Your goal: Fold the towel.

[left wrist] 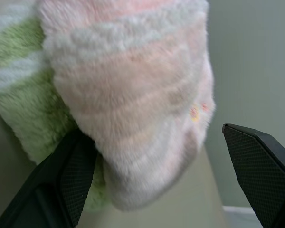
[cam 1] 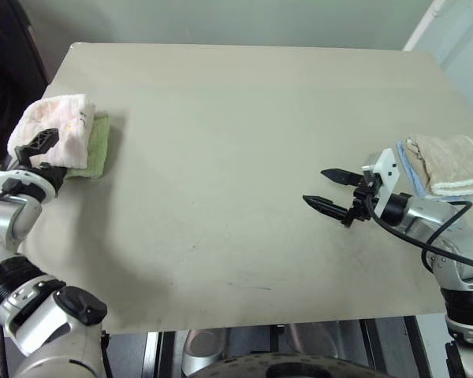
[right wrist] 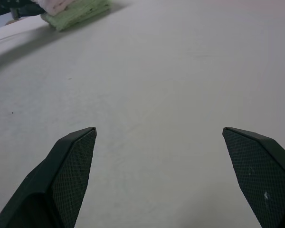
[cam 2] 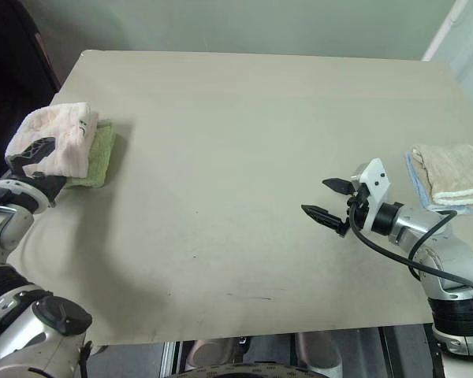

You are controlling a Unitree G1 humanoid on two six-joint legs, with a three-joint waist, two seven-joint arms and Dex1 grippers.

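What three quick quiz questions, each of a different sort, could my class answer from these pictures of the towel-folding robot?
1. True or false: the pink towel lies folded on top of the green towel.
2. Multiple choice: the right gripper is (a) shut on a towel, (b) open over bare table, (c) resting on the beige towel.
3. Fill in: the beige towel lies on a ____ towel at the table's right edge.

Key: 1 true; 2 b; 3 blue.
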